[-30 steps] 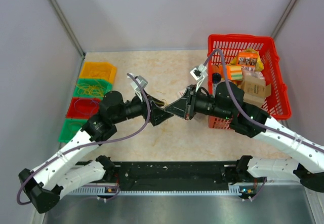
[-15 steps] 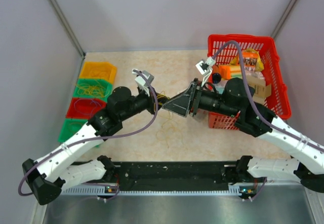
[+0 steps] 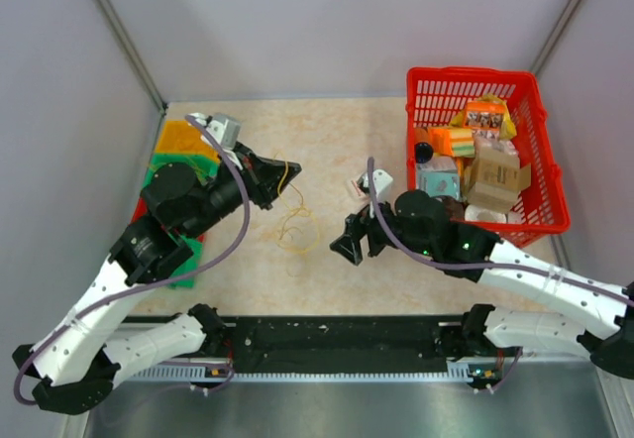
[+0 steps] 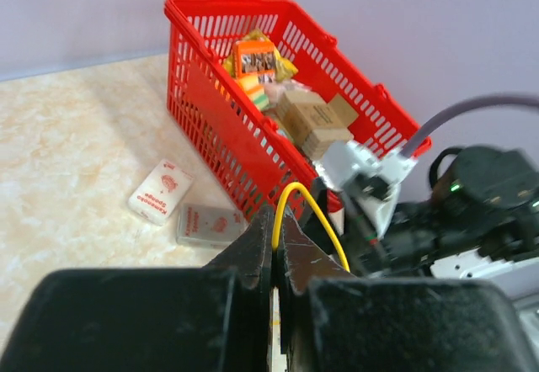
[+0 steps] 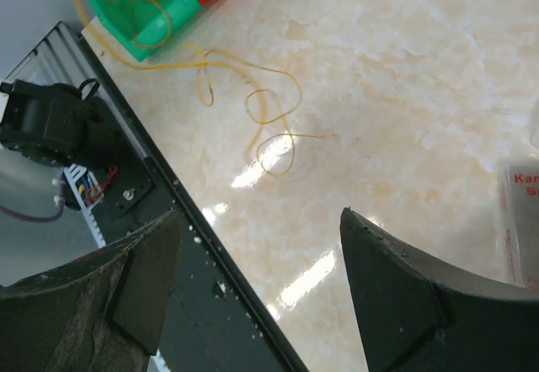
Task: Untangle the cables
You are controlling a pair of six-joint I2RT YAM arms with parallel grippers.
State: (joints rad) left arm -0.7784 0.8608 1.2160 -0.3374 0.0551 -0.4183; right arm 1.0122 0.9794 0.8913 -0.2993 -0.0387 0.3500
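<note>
Cables [image 3: 294, 224] lie on beige marbled table [image 3: 332, 146] between grey walls [image 3: 297, 32].

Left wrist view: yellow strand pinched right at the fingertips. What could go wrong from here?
1. The yellow strand sits at the very tip of the shut left fingers; a pull could slip it out.
2. The right fingers are open and hold nothing, so lifting may drag the whole tangle along rather than separate it.

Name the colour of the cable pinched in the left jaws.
Yellow; the cable shows best in the left wrist view.
</note>
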